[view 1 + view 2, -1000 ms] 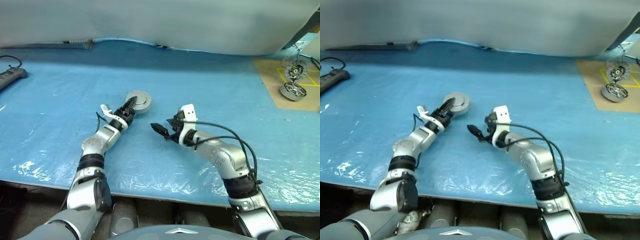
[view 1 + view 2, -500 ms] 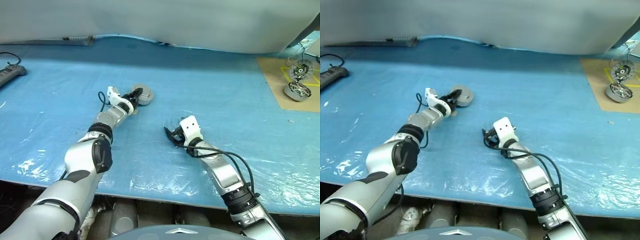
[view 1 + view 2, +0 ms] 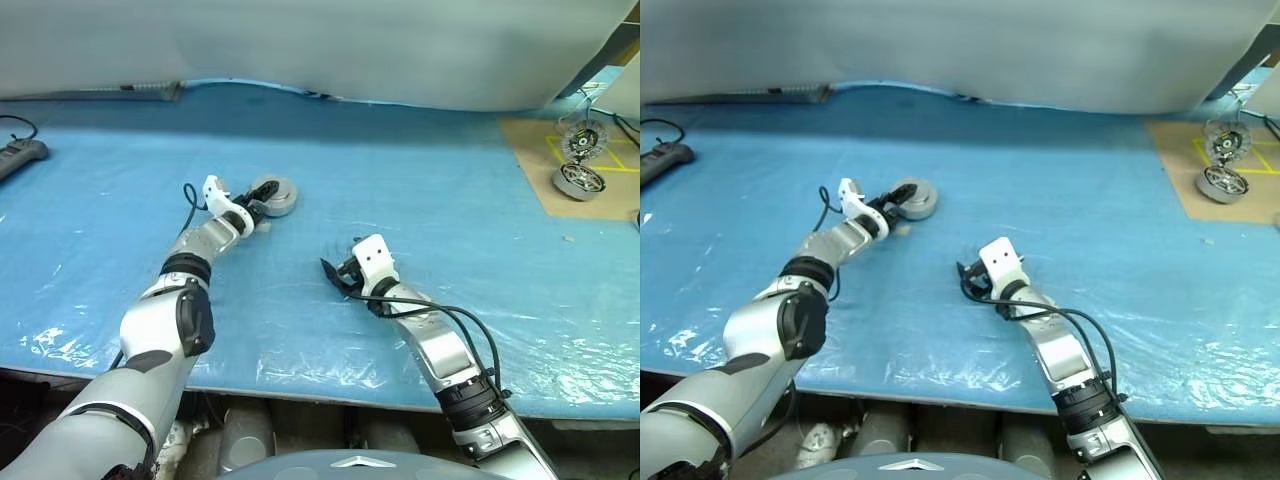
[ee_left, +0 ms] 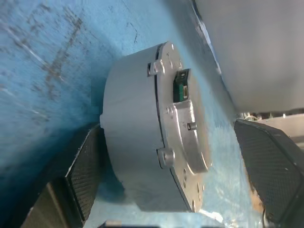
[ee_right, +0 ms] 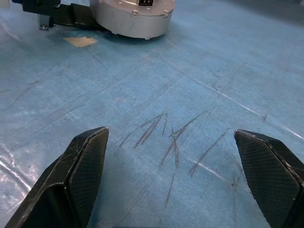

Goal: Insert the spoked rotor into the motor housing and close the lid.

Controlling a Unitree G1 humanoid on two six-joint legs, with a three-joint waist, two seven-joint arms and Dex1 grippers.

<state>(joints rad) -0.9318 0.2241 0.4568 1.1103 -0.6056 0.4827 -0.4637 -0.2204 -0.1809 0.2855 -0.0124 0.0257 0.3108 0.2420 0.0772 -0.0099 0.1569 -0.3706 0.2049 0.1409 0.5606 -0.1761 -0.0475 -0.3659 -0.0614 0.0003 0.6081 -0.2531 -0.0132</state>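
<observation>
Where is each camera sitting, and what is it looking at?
Head views: up on the head, looking forward and down at the blue table; both arms show.
Left wrist view: on the left wrist, looking along the open left tool at the closed motor housing.
Right wrist view: on the right wrist, over the open right tool.
Shared: that housing.
</observation>
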